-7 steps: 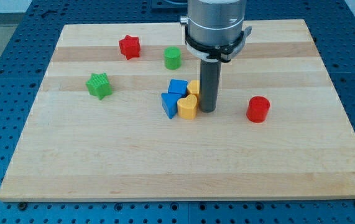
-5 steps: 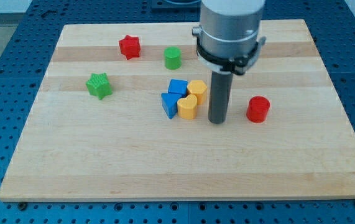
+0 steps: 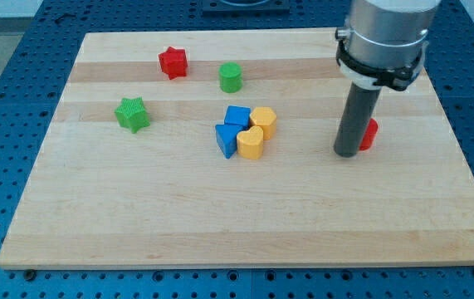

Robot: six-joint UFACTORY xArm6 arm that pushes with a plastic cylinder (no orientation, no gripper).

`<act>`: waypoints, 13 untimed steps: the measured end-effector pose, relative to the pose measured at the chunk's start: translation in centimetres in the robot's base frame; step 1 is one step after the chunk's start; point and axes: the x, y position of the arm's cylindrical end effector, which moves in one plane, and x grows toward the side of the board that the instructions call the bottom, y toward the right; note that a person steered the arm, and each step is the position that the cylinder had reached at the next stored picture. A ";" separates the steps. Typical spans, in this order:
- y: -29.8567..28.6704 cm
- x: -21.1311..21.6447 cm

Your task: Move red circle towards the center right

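Observation:
The red circle (image 3: 370, 134) sits on the wooden board (image 3: 220, 216) at the view's right, mostly hidden behind my rod. My tip (image 3: 348, 154) rests on the board against the red circle's left side. The rod rises from there to the arm's grey body at the view's top right.
A cluster at the board's middle holds a blue cube (image 3: 237, 117), a blue triangular block (image 3: 226, 139), a yellow heart (image 3: 251, 144) and a yellow hexagon (image 3: 264, 120). A green cylinder (image 3: 230, 77), a red star (image 3: 172, 61) and a green star (image 3: 132, 114) lie toward the upper left.
My tip has slid to the view's right, from beside the yellow blocks to the red circle. The red circle has shifted to the right and slightly up.

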 end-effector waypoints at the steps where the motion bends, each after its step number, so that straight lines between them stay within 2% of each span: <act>1: -0.1 0.3; 5: -3.0 0.1; 7: 0.2 -4.1; 8: 1.4 -4.2; 10: 0.0 -1.8; 13: 8.5 -3.3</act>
